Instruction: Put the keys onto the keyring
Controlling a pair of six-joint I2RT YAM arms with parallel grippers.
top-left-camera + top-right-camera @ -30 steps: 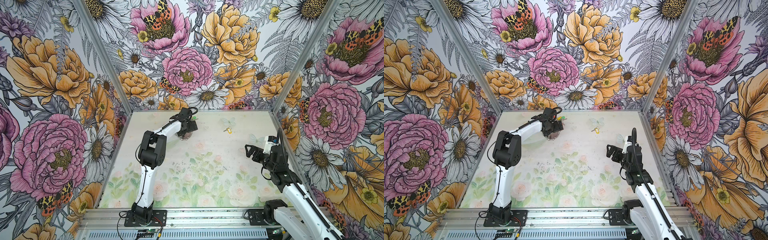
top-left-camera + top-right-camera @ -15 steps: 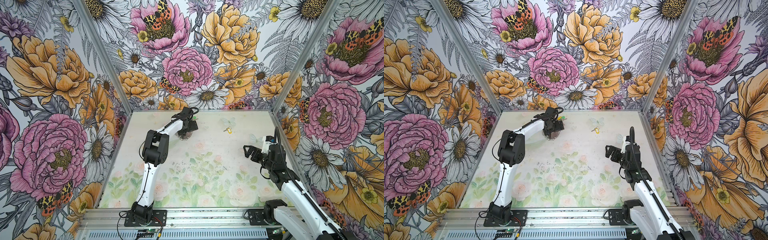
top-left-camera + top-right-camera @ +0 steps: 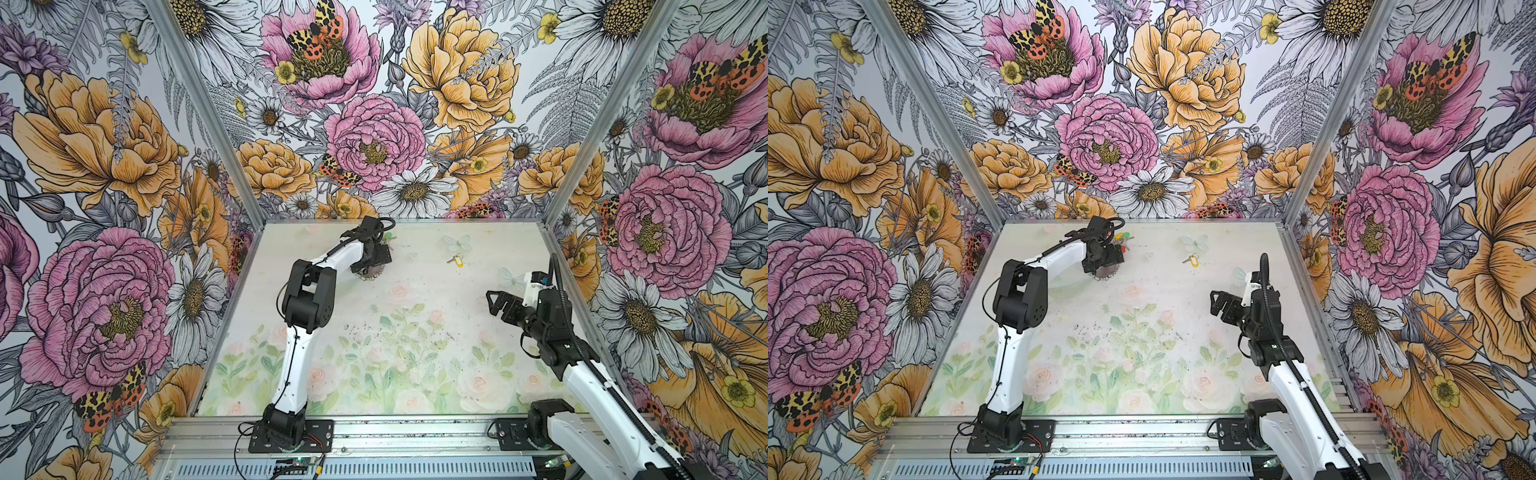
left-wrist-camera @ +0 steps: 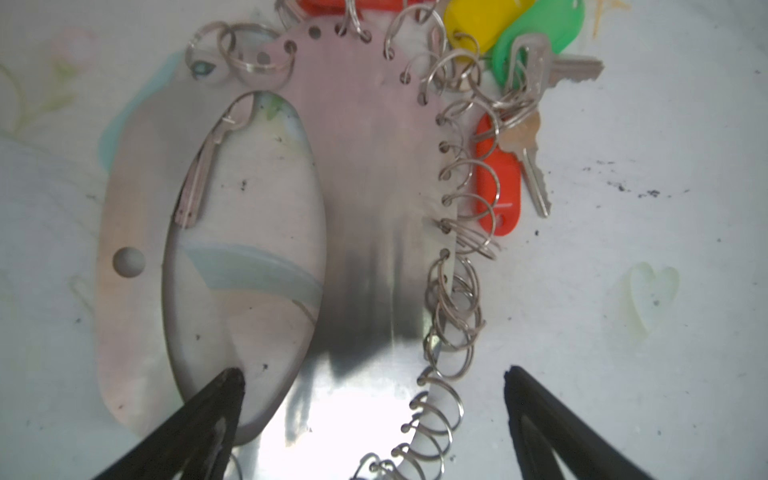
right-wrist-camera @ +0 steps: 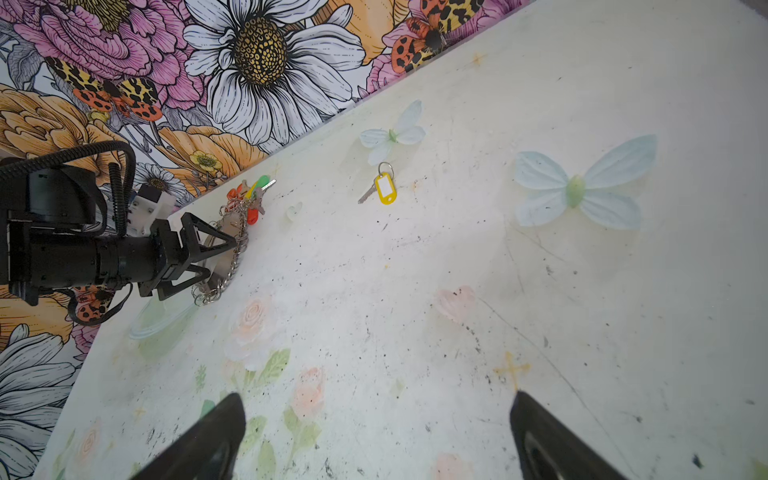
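The keyring (image 4: pixel 365 166), a flat grey metal hoop fringed with small split rings, lies on the table at the far left (image 3: pixel 368 274) (image 3: pixel 1102 275) (image 5: pixel 227 226). Keys with orange (image 4: pixel 498 183), green (image 4: pixel 536 37) and yellow (image 4: pixel 478 20) tags hang on it. My left gripper (image 4: pixel 374 376) (image 3: pixel 376 259) (image 3: pixel 1106 257) is open astride its rim, with one fingertip (image 4: pixel 232 378) in the open centre. A loose key with a yellow tag (image 3: pixel 458 260) (image 3: pixel 1192 260) (image 5: pixel 385 189) lies at the far middle right. My right gripper (image 5: pixel 376 407) (image 3: pixel 494 301) (image 3: pixel 1217 303) is open and empty, well short of that key.
Floral walls (image 3: pixel 374 166) close in the table on three sides, and the back wall stands just behind the keyring. An aluminium rail (image 3: pixel 415 432) carrying both arm bases runs along the front edge. Pale butterflies (image 5: pixel 575 187) are printed flat on the mat.
The left arm's elbow has shifted a little while its gripper stays at the keyring. The right gripper has drifted slightly to the left. Both stay open.
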